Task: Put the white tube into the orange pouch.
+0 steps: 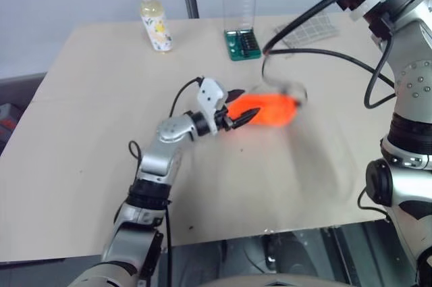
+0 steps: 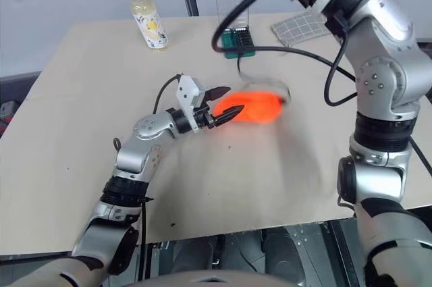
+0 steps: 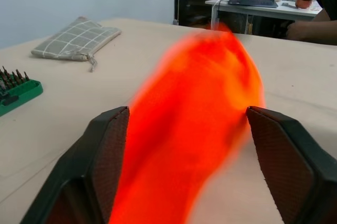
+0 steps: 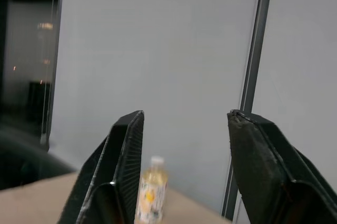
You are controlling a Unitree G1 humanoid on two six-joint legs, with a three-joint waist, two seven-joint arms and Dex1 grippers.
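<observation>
Pouch (image 1: pixel 270 109) lies mid-frame, long axis left-right, between the open, empty left gripper (image 1: pixel 240 107) fingers; right gripper (image 4: pixel 184 166) open, empty

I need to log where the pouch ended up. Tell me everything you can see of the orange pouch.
The orange pouch is bright orange, soft-looking fabric, motion-blurred, near the middle of the tan table. It lies between the open fingers of the left gripper, which do not pinch it. A pale blurred edge shows on its far side. Whether it holds the tube cannot be told.
</observation>
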